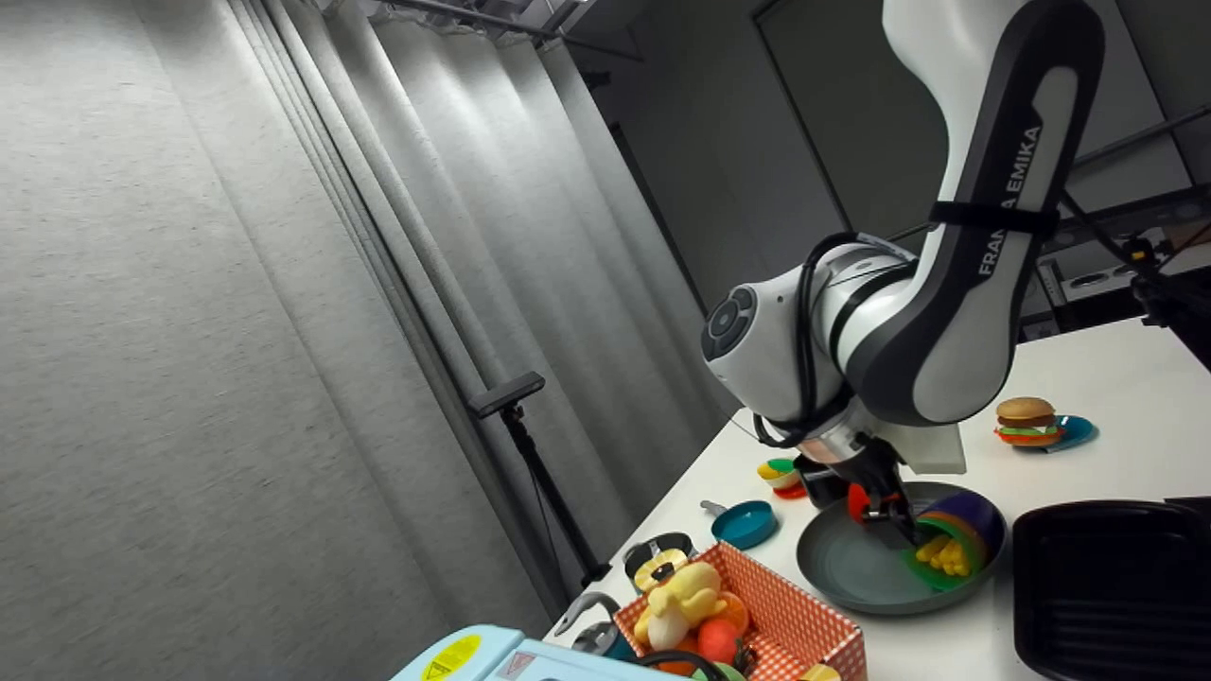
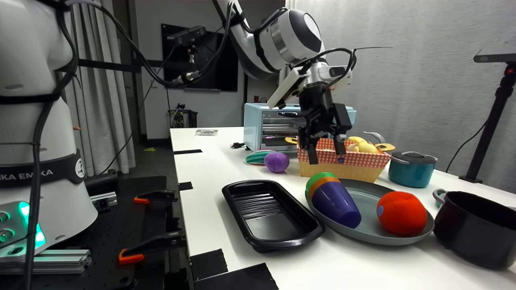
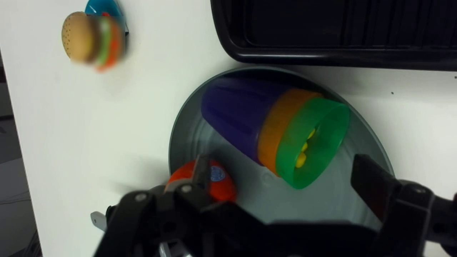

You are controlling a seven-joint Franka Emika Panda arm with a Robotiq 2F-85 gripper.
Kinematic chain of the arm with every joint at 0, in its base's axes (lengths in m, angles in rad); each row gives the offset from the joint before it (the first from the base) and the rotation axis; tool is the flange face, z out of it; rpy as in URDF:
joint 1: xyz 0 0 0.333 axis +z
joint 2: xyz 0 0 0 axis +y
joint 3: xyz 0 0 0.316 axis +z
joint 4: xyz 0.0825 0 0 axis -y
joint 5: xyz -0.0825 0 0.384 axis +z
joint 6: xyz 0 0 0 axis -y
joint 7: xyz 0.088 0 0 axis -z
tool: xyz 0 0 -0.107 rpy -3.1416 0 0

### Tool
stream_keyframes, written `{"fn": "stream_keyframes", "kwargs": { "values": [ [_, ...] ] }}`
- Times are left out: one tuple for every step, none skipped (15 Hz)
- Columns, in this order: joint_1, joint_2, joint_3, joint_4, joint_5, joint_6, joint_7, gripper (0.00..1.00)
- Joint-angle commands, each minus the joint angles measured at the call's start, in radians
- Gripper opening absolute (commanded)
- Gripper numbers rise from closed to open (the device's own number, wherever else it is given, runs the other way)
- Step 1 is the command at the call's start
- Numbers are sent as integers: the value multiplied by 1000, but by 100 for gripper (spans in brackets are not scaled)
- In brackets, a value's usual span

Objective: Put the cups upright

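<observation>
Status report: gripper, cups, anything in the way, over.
Gripper open, empty, over gray plate. Nested cups lying on their side in it. Round red toy shares the plate, might crowd the gripper.

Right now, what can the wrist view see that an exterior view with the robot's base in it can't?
Of those two, only the wrist view shows the toy burger and the yellow pieces inside the green cup.

Only that exterior view shows the blue oven, checkered basket and purple toy.

Both show the nested cups lying sideways on the grey plate, the red toy, black tray and open gripper.
</observation>
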Motion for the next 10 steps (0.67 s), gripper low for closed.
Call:
{"fn": "stream_keyframes", "kwargs": {
  "values": [
    [22, 57, -34, 39, -53, 14, 37, 100],
    [23, 68, -38, 44, -62, 15, 39, 100],
    [25, 80, -42, 51, -68, 14, 39, 100],
    [27, 92, -46, 57, -76, 15, 41, 100],
    [30, 103, -49, 65, -83, 12, 45, 100],
    [30, 114, -53, 73, -90, 11, 47, 100],
    [31, 123, -56, 80, -95, 10, 49, 100],
    [30, 131, -60, 87, -98, 8, 51, 100],
    [31, 138, -63, 94, -101, 6, 51, 100],
    [31, 144, -67, 98, -104, 5, 52, 100]
  ]
}}
